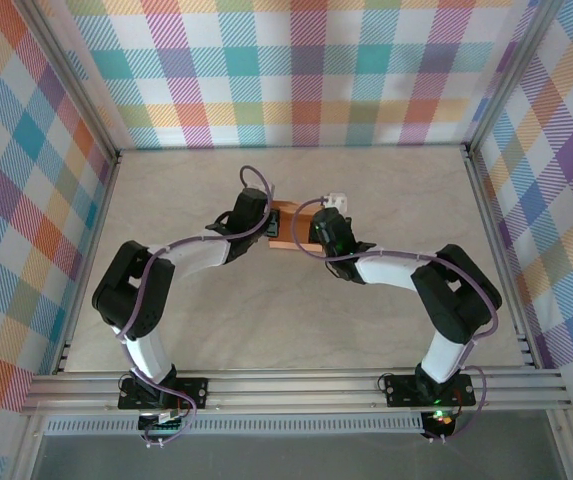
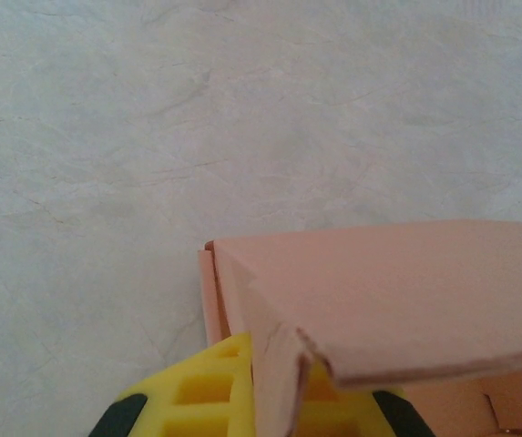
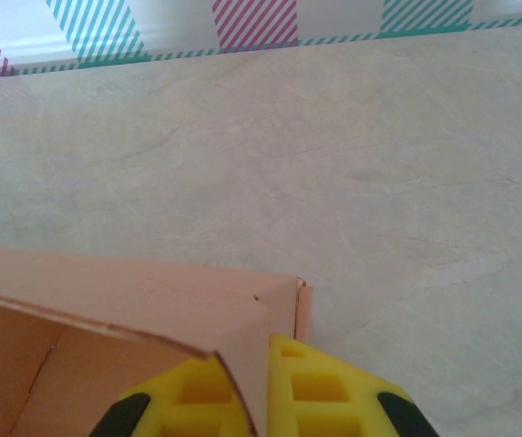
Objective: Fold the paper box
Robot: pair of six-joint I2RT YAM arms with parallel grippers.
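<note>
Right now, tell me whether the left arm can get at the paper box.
Yes, it seems so: the left gripper is at the paper box, its yellow fingers shut on one end wall. Bare table lies around; the right gripper pinches the opposite end, out of its way.
</note>
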